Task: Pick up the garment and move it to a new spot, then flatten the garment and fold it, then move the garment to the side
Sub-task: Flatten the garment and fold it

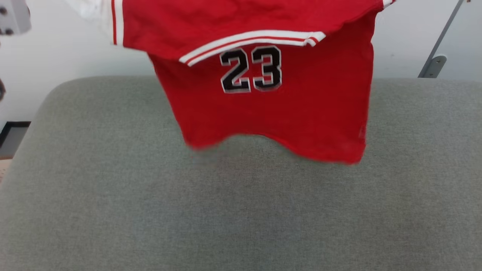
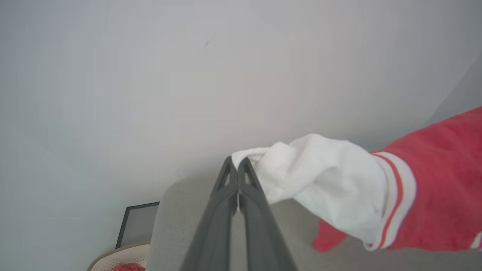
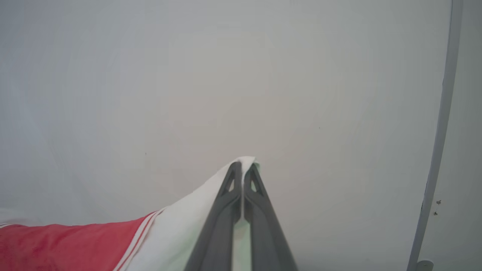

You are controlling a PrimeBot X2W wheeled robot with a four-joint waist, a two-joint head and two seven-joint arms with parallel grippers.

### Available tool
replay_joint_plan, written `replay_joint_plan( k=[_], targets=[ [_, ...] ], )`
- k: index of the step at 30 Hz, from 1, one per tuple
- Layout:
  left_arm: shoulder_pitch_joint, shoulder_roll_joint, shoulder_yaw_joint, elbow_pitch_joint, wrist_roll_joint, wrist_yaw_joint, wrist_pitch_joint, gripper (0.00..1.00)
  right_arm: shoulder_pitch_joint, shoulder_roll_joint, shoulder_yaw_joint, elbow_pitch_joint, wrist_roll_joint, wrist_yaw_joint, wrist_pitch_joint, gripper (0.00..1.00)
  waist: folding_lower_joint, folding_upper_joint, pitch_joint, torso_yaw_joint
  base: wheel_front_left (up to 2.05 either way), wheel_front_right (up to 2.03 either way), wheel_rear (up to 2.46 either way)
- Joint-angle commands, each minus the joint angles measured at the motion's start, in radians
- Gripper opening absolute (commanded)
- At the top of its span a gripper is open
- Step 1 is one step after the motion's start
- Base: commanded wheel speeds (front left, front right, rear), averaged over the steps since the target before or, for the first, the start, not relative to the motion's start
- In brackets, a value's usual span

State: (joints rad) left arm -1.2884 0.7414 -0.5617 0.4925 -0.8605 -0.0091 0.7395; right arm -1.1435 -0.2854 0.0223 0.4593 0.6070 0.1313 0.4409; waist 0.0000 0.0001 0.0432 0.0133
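Red garment (image 1: 263, 105) held up by both white sleeve ends over the grey padded table (image 1: 113, 195).
In the head view it hangs at 12 o'clock, a black 23 showing and its blurred hem over the table's far half. The left fingers (image 2: 234, 184) are pinched together on one white sleeve end, with cloth running to 3 o'clock in the left wrist view. The right fingers (image 3: 237, 184) are clamped on the other, with cloth running to 8 o'clock.
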Motion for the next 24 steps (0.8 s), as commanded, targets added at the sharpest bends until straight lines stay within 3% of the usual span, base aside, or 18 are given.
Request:
replay_joint_plan(
  k=[1,7,14,19,24],
  targets=[
    [-0.018,-0.006,0.001,0.008,0.008,-0.01,-0.003,0.0,-0.021,-0.004,0.004,0.01,0.009,-0.001,-0.004,0.0,0.0,-0.0001,0.005,0.004,0.0,0.0,0.0],
    [-0.083,-0.027,-0.004,0.033,0.034,-0.029,-0.049,0.0,-0.081,-0.012,0.025,0.037,0.006,-0.001,-0.037,0.0,0.0,-0.0001,0.076,0.012,0.0,0.0,0.0],
    [-0.193,-0.088,-0.008,0.101,0.078,-0.044,-0.15,0.0,-0.201,0.0,0.053,0.103,-0.056,-0.001,-0.151,0.0,0.0,-0.0001,0.247,0.011,0.0,0.0,0.0],
    [-0.329,-0.148,-0.016,0.178,0.151,-0.035,-0.29,0.0,-0.33,-0.008,0.117,0.175,-0.173,-0.001,-0.345,0.0,0.0,-0.0001,0.383,0.016,0.0,0.0,0.0],
    [-0.474,-0.211,-0.002,0.267,0.241,0.01,-0.556,0.0,-0.461,-0.032,0.126,0.247,-0.379,-0.001,-0.658,0.0,0.0,-0.0001,0.495,0.035,0.0,0.0,0.0]
  ],
)
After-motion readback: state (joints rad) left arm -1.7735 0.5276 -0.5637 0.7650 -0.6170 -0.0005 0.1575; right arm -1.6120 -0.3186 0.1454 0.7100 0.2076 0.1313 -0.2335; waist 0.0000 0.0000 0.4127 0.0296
